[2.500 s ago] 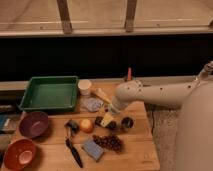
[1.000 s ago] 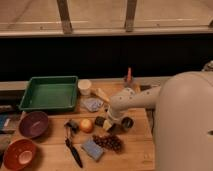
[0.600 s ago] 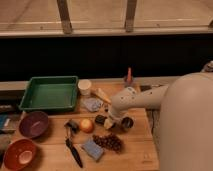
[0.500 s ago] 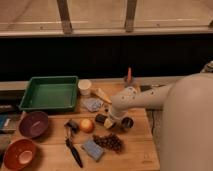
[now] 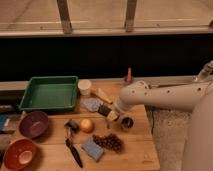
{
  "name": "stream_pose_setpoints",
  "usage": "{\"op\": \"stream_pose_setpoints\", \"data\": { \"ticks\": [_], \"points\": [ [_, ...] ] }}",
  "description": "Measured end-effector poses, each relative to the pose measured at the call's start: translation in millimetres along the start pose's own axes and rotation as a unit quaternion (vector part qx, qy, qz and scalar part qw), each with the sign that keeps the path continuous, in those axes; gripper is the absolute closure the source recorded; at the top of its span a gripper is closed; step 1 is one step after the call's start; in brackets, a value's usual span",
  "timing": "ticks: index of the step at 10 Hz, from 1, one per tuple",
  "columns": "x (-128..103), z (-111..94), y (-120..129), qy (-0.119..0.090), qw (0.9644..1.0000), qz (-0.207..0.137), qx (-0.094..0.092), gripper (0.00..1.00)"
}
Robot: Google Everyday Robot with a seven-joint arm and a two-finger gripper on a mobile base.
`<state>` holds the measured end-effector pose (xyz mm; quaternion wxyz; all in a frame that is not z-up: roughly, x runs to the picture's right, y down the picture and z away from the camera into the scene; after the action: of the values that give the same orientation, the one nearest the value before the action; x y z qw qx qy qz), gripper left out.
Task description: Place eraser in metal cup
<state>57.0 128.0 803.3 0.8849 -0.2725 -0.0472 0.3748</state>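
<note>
Eraser [image 5: 103, 110]: small dark block at the tip of the claw [image 5: 108, 113], raised over the counter [image 5: 135, 155], left of and slightly above the metal cup; not in the cup. Whether the claw pinches it or merely meets it cannot be told.

Metal cup [image 5: 126, 122]: tiny, shiny, upright on the counter just right of the claw; inside dark, contents not discernible.

Arm [image 5: 165, 97]: white, reaching in from the right.

Blue-grey sponge [image 5: 91, 104]: flat on the counter, just left of the eraser.

Orange fruit [image 5: 86, 125]: below the sponge.

White cup [image 5: 85, 86]: upright beside the green tray [image 5: 50, 92], which shows only its own green floor.

Dark cup [image 5: 128, 78]: at the counter's back edge, a red-tipped stick standing in it.

Purple bowl [image 5: 33, 123] and orange-brown bowl [image 5: 19, 153]: at the left front.

Black-handled utensil [image 5: 74, 151]: lying at the front, near a second sponge [image 5: 92, 148].
</note>
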Motion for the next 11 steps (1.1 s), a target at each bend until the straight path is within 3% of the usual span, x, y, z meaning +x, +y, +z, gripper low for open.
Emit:
{"op": "stream_pose_setpoints", "data": {
  "ticks": [2, 5, 8, 10, 11],
  "points": [
    [4, -25, -35, -0.009, 0.9993, 0.018, 0.03, 1.0],
    [45, -54, -67, -0.01, 0.9954, 0.073, 0.061, 1.0],
    [100, -67, -70, -0.007, 0.9879, 0.14, 0.067, 1.0],
    [113, -65, -57, -0.004, 0.9856, 0.157, 0.063, 1.0],
    [115, -60, -48, -0.007, 0.9854, 0.163, 0.05, 1.0]
  ]
}}
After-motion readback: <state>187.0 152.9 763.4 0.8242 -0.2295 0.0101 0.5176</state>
